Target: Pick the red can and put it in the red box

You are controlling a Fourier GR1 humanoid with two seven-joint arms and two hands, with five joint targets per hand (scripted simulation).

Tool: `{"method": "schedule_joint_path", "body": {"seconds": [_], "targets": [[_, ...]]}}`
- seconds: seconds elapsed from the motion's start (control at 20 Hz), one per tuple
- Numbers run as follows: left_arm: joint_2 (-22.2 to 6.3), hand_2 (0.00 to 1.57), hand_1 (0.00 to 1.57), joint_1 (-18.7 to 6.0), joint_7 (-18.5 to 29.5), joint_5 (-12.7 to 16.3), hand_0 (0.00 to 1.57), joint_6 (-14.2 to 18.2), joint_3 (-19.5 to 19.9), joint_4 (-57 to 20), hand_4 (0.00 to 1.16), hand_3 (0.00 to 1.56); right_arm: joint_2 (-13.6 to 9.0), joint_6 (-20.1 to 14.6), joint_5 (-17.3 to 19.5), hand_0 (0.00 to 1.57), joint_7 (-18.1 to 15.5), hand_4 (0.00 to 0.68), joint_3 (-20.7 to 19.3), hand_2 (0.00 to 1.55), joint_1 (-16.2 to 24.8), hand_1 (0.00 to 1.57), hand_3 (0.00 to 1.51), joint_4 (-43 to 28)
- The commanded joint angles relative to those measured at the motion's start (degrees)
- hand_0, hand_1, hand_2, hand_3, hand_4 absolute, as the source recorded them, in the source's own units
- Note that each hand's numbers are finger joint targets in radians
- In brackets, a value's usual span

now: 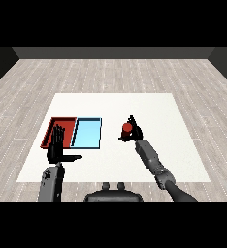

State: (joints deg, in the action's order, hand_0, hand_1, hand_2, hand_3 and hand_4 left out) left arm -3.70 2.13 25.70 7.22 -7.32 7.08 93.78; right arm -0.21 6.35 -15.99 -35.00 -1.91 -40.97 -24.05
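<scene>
Red can [127, 129] stands on the white table [159, 111], well right of the light blue tray [88, 134], with the right hand [133, 132] still open beside it. To carry well: lift straight up, keep the can upright, cross over the blue tray and lower into the red tray [57, 122]. Left hand [56, 145], fingers straight and open, screens part of that tray; the can's lower body is masked by fingers.

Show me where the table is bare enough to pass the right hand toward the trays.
Bare table lies between the light blue tray and the right hand at the red can. It is crowded at the red tray, where the left hand overlaps.
</scene>
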Motion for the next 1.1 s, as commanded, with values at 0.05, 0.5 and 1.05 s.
{"method": "schedule_joint_path", "body": {"seconds": [0.05, 0.5, 1.05], "targets": [[1.3, 0.0, 0.0, 0.1, -1.2, -1.2, 0.0, 2.1, -1.2, 2.4, 0.0, 0.0, 0.2, -3.0, -6.2, 0.0, 0.4, 0.0, 6.1, 0.0, -2.5, 0.0, 0.0, 2.4], [-2.0, 0.0, 0.0, -1.3, -1.5, 1.3, 0.0, -0.7, 1.8, 0.8, 0.0, 0.0, 0.2, -2.7, -11.2, 0.0, -1.9, 0.0, 9.3, 0.0, -10.3, 0.0, 0.0, 13.1], [0.5, 0.0, 0.0, 0.9, 0.5, -0.3, 0.0, 0.9, 0.2, 2.0, 0.0, 0.0, 0.2, -21.7, -8.3, 1.45, 5.3, 0.534, 12.9, 1.45, -13.3, 1.45, 1.41, 18.1]]}}
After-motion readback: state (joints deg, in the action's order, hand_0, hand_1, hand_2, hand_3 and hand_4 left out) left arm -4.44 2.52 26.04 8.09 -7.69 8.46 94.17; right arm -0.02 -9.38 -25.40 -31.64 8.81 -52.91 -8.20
